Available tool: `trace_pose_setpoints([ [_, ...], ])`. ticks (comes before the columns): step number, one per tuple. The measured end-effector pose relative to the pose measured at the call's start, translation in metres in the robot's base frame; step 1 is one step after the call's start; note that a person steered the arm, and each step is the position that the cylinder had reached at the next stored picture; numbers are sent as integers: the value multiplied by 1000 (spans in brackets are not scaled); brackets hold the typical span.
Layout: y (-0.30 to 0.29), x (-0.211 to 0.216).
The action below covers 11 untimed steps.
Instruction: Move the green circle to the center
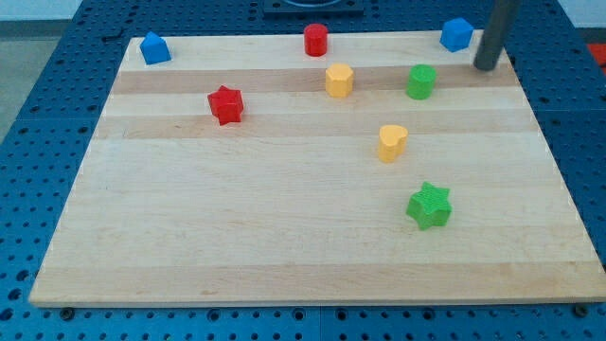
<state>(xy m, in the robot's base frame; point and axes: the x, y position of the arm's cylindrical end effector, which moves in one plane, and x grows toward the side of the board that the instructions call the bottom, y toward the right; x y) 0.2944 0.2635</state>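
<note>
Camera view showed a wooden board [284,237] on a blue pegboard table [47,85]. My tip [486,66], the end of a plain dark rod with no claw to open or close, sat near the board's top right corner, just right of the blue block [456,34] and to the right of the green circle [421,81], apart from both. The green circle stood in the upper right part of the board, with a yellow block [339,80] to its left. A second yellow block [392,142] lay below them, and a green star [429,206] lower still. A red star [225,104] sat at upper left, a red cylinder [315,40] at the top edge, and another blue block [154,47] in the top left corner.
</note>
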Motion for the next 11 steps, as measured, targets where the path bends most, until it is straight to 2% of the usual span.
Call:
trace_pose_setpoints([
  [1,35,41],
  [2,38,48],
  [3,33,46],
  [4,31,18],
  [5,10,-16],
  [6,-31,-11],
  [7,-85,16],
  [8,-135,27],
  [9,-165,27],
  [10,-169,19],
  [11,-207,22],
])
